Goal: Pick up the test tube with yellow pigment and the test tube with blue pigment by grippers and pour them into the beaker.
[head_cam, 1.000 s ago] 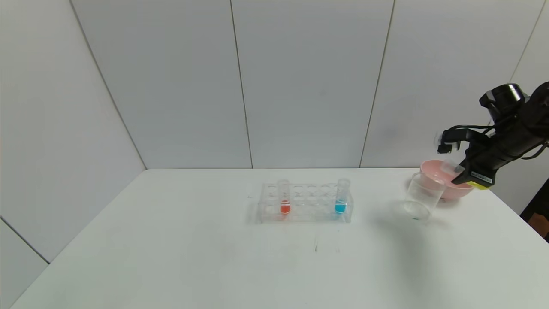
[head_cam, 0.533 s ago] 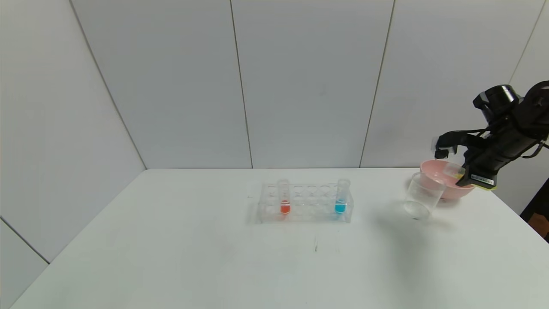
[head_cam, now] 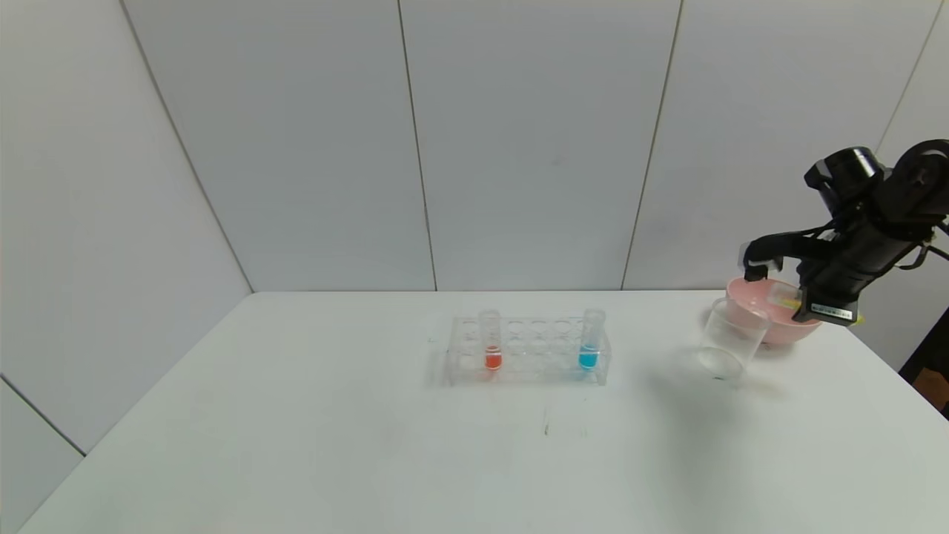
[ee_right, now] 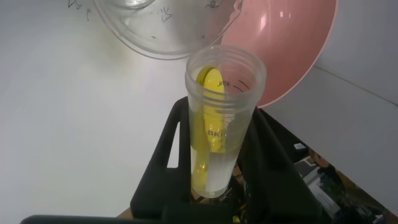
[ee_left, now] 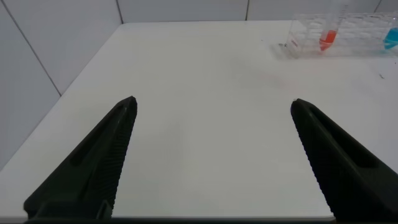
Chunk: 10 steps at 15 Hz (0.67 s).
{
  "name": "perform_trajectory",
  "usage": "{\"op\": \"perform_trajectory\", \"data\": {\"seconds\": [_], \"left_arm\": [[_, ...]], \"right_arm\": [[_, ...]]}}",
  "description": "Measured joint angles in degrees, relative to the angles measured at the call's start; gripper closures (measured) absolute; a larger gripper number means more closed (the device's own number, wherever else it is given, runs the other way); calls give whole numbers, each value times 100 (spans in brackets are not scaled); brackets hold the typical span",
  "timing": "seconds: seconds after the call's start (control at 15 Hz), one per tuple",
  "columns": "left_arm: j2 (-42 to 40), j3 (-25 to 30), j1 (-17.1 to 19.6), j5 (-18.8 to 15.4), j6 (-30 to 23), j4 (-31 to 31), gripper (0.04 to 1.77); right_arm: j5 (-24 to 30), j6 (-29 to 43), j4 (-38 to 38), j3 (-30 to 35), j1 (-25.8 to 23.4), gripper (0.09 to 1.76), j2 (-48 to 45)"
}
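My right gripper is shut on the test tube with yellow pigment and holds it tilted above the pink bowl's rim, just behind the beaker. In the right wrist view the tube sits between the fingers. Yellow liquid streaks along its wall towards its mouth, which points at the beaker's rim. The test tube with blue pigment stands upright at the right end of the rack. My left gripper is open and empty over bare table, far from the rack.
A pink bowl stands right behind the beaker at the table's right edge and also shows in the right wrist view. The clear rack at mid-table also holds a red-tinted tube. White walls stand close behind.
My right arm has shifted slightly left and tipped the yellow tube further over, beside the beaker. The rack, the other tubes and the beaker have not moved.
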Motion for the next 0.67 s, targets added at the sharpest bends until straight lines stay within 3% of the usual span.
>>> {"op": "perform_trajectory", "data": {"seconds": [0.67], "left_arm": [[0, 0, 0, 0, 0, 0, 5]], "right_arm": [[-651, -52, -16, 0, 293, 132, 113]]}}
